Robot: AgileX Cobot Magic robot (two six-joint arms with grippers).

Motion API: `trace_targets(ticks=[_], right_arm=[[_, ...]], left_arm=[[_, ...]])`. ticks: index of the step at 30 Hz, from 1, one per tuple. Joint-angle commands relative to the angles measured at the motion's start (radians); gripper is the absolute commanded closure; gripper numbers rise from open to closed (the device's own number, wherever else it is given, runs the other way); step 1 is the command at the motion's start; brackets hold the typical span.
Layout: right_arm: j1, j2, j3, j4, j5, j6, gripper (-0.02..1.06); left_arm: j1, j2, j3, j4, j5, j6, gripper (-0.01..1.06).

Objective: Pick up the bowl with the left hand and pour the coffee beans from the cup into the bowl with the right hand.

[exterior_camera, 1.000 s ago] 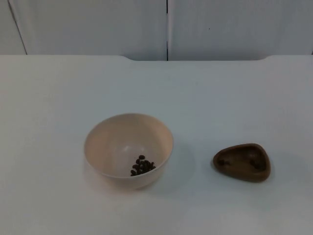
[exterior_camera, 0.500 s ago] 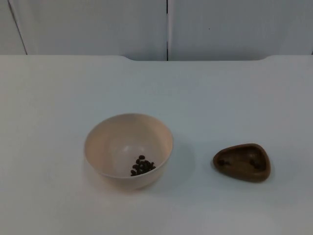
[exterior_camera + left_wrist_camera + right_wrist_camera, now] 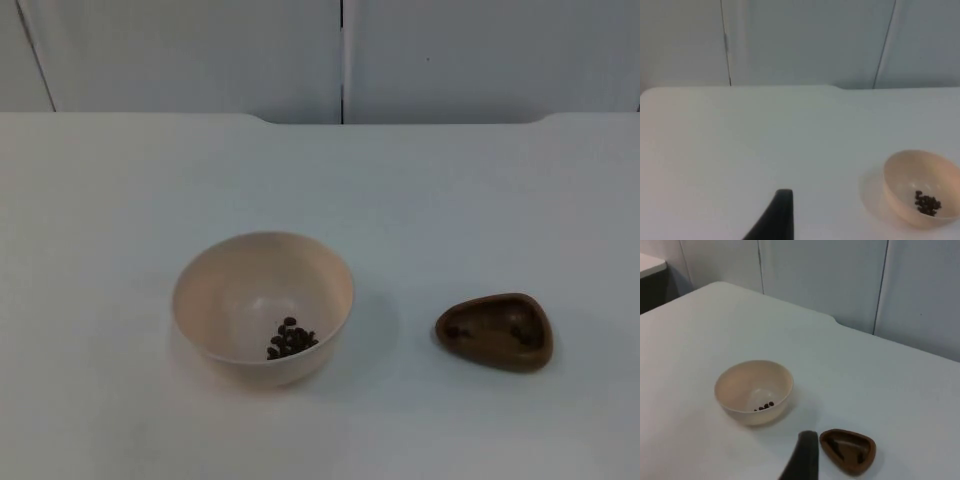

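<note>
Nearest us, the bowl stands upright on the white table. It is pale peach and round. A small heap of dark coffee beans lies on its floor, gathered at the side towards the cup. The rest of the inside is bare.

To the right of the bowl, apart from it with a strip of table between, sits the cup. It is a low brown vessel with a rounded three-cornered rim, resting on its base with the mouth up. We see darker patches inside it, but we cannot tell whether they are beans or shadow.

The left gripper hangs over bare table well away from the bowl, holding nothing. We cannot tell whether it is spread or pressed together. The right gripper is likewise off both vessels. In its wrist view its dark tip lies between the bowl and the cup, closer to the cup. It grips nothing we can see, and we cannot tell how it is set either.

Beyond the bowl the table runs on to its far edge, which meets the grey partition wall, split by a dark vertical seam.
</note>
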Motion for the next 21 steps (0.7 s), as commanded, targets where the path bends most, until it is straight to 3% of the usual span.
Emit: trace_targets(ticks=[1,21], right_arm=[[-0.003,-0.017,0.003,-0.012,0.026,-0.009,0.29],[-0.003,-0.046,0.060,-0.040,0.061,0.002,0.29]], left_arm=[[0.002,-0.004,0.004,-0.013,0.015,0.025,0.00],[0.002,-0.004,0.004,-0.018,0.098,0.059,0.00]])
